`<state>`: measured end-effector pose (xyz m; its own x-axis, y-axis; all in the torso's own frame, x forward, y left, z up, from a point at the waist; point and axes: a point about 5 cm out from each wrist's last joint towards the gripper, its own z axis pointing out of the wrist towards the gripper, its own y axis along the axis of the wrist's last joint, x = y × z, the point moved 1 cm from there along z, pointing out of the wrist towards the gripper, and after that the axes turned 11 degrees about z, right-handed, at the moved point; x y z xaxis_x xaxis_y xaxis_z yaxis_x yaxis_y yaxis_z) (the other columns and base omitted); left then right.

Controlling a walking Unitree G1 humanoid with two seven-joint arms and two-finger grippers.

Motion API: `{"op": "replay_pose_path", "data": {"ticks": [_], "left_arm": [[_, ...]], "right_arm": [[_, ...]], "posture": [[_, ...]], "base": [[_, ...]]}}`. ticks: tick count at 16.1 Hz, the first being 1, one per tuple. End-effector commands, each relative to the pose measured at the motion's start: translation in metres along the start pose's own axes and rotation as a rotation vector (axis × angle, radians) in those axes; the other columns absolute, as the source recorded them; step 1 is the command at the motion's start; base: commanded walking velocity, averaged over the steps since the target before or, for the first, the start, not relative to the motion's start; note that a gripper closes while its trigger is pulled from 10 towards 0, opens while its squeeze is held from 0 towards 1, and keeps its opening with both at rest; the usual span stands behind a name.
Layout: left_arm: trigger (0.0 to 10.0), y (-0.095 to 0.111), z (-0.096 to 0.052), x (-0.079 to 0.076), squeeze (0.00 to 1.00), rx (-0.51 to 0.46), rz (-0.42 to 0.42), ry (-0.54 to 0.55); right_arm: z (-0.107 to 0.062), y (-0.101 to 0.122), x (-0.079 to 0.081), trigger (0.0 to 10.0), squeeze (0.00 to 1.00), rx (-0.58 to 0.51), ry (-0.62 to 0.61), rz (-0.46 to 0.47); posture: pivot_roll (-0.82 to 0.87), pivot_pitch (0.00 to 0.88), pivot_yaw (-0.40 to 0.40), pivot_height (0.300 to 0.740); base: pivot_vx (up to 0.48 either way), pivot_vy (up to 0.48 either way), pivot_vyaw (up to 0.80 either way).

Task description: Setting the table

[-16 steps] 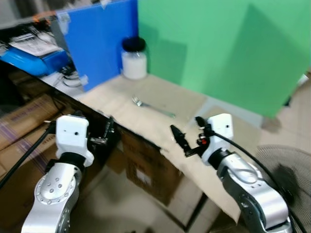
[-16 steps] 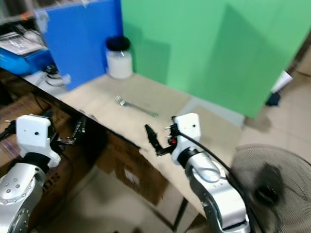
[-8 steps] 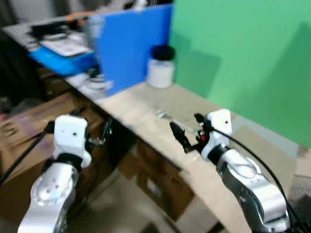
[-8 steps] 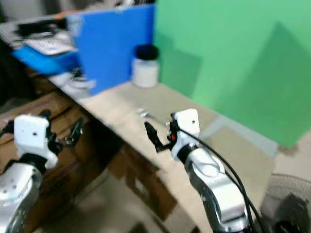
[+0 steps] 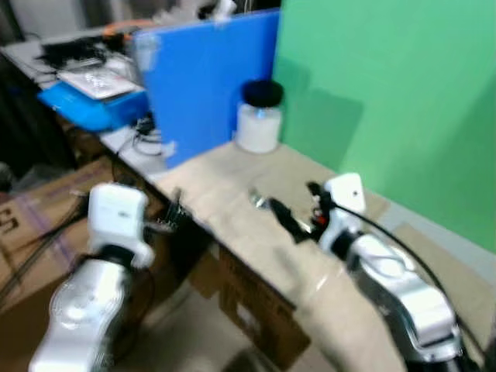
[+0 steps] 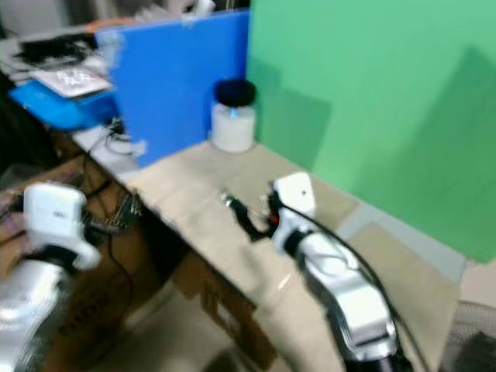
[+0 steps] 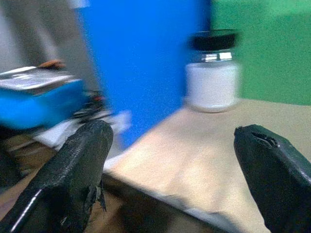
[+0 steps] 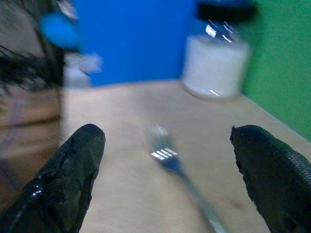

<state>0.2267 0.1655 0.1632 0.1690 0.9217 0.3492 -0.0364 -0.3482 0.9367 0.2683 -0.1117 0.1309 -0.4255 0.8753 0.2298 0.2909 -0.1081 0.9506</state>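
Green and blue panels back a beige table (image 5: 225,186) that runs diagonally through the blurred head views. In the left eye view, a white jar with a black lid (image 5: 259,118) stands on the table where the blue panel (image 5: 203,77) meets the green panel (image 5: 395,101). A metal fork (image 5: 259,200) lies flat on the table top, near the jar but apart from it. The right gripper (image 5: 283,217) hovers well above the fork, its black fingers pointing toward it. The left gripper (image 5: 172,217) hangs off the table's near edge, above brown cardboard boxes (image 5: 39,225). A blue case with papers on top (image 5: 93,97) sits on a cluttered desk further left.

The right eye view shows the same layout, with the jar (image 6: 232,116) behind the fork (image 6: 229,201).

From the left wrist view, the left gripper (image 7: 175,184) is spread wide and holds nothing; between its fingers lie the table edge and, beyond, the jar (image 7: 213,70) against the blue panel.

From the right wrist view, the right gripper (image 8: 170,179) is likewise wide open and empty. The fork (image 8: 167,158) lies on the table between the two fingers, tines pointing toward the jar (image 8: 218,63), not touched by either finger.
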Motion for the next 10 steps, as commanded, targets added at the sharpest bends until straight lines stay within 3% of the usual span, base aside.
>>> {"op": "replay_pose_path", "data": {"ticks": [1,2,3,4,5,7,8,9,10], "left_arm": [[10.0,-0.001,-0.004,-0.001,0.87,0.009,-0.004,-0.052],[10.0,-0.005,-0.007,-0.011,0.65,0.031,-0.004,-0.145],[10.0,-0.006,-0.008,-0.014,0.65,0.035,0.0,-0.173],[10.0,-0.01,-0.012,-0.02,0.47,0.044,0.002,-0.253],[10.0,-0.011,-0.013,-0.022,0.47,0.047,0.0,-0.277],[10.0,-0.016,-0.018,-0.026,0.33,0.066,0.004,-0.376],[10.0,-0.021,-0.022,-0.028,0.24,0.084,0.019,-0.461],[10.0,-0.022,-0.023,-0.028,0.07,0.092,0.025,-0.49],[10.0,-0.022,-0.024,-0.028,0.0,0.094,0.028,-0.501]], "right_arm": [[0.009,0.0,0.004,10.0,1.0,0.035,0.027,0.004],[0.016,-0.002,0.001,10.0,1.0,0.082,0.034,-0.024],[0.018,-0.003,0.001,10.0,1.0,0.098,0.039,-0.04],[0.029,-0.002,-0.002,10.0,1.0,0.139,0.046,-0.068],[0.033,-0.001,-0.003,10.0,1.0,0.149,0.044,-0.08],[0.045,-0.001,-0.006,10.0,0.95,0.224,0.071,-0.142],[0.052,0.002,-0.011,10.0,0.0,0.274,0.075,-0.176],[0.054,0.005,-0.013,10.0,0.0,0.294,0.085,-0.178],[0.055,0.005,-0.014,10.0,0.0,0.314,0.093,-0.169]], "posture": [[0.25,0.0,-0.01,0.74],[0.25,0.0,-0.01,0.74],[0.25,0.0,-0.01,0.74],[0.24,0.0,-0.003,0.74],[0.24,0.0,-0.003,0.74],[0.23,0.0,-0.001,0.74],[0.22,0.0,-0.003,0.74],[0.22,0.0,-0.006,0.74],[0.22,0.0,-0.011,0.74]], "base": [[0.0,0.0,0.0],[0.0,0.0,0.0],[0.0,0.0,0.0],[0.0,0.0,0.0],[0.0,0.0,0.0],[0.0,0.0,0.0],[0.0,0.0,0.0],[0.0,0.0,0.0],[0.0,0.0,0.0]]}}
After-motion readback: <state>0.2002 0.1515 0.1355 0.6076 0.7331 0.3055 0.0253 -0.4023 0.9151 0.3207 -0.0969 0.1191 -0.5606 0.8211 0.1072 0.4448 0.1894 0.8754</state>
